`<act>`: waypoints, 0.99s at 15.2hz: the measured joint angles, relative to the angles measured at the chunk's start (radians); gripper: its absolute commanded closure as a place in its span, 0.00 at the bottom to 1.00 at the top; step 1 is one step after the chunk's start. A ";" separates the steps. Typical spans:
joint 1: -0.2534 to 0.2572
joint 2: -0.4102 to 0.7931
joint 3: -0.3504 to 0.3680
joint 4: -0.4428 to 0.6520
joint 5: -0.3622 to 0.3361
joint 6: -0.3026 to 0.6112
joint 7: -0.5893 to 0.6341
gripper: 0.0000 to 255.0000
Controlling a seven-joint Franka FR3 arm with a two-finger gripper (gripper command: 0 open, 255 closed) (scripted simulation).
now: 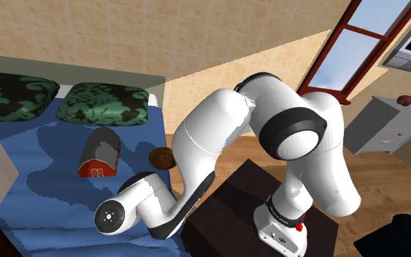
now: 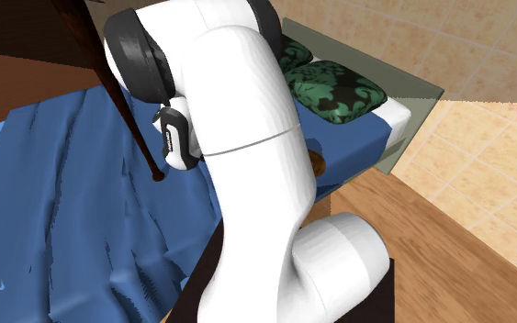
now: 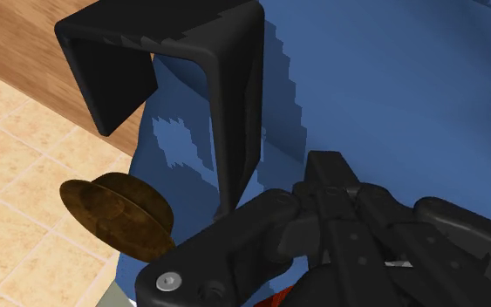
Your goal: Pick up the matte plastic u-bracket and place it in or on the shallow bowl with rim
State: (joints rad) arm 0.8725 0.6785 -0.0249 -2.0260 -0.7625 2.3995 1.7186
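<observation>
The black u-bracket [image 3: 191,78] rests on the bed right in front of the wrist camera, open side toward the bowl. One of its legs is off to the side of my black gripper [image 3: 237,212], which looks shut and empty. Beside the bracket sits the brown shallow bowl [image 3: 117,214] at the edge of the blue bed cover [image 3: 392,96]. The same bowl [image 1: 161,157] shows by the bed's edge next to my arm in the shoulder view, and as a brown sliver [image 2: 318,163] behind the arm in the second exterior view.
A red barn-shaped toy [image 1: 100,155] lies on the bed near two green patterned pillows [image 1: 101,104]. A dark brown post [image 2: 118,92] crosses the second exterior view. Wood floor [image 3: 25,52] and tan tiles lie beyond the bed. A grey dresser [image 1: 386,124] stands far off.
</observation>
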 measured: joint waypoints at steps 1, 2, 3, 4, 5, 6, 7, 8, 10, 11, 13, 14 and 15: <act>0.000 0.000 0.000 0.000 0.000 0.000 0.000 0.00; -0.012 -0.013 -0.004 -0.025 -0.008 0.027 -0.001 0.00; -0.033 -0.033 -0.010 -0.062 -0.019 0.070 -0.007 0.00; -0.056 -0.061 -0.017 -0.108 -0.031 0.118 -0.014 0.00; -0.080 -0.090 -0.024 -0.156 -0.044 0.170 -0.021 0.00; -0.106 -0.108 -0.034 -0.197 -0.060 0.227 -0.028 0.00; -0.135 -0.125 -0.046 -0.236 -0.077 0.285 -0.040 0.00; -0.162 -0.143 -0.058 -0.278 -0.095 0.343 -0.050 0.00; -0.226 -0.166 -0.089 -0.350 -0.136 0.464 -0.081 0.00; -0.263 -0.171 -0.099 -0.376 -0.148 0.520 -0.107 0.00; -0.337 -0.167 -0.125 -0.422 -0.183 0.636 -0.154 0.00; -0.374 -0.161 -0.130 -0.436 -0.194 0.682 -0.180 0.00; -0.385 -0.149 -0.139 -0.437 -0.204 0.712 -0.185 0.00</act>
State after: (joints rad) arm 0.4873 0.5300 -0.1644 -2.4634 -0.9666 3.1112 1.5334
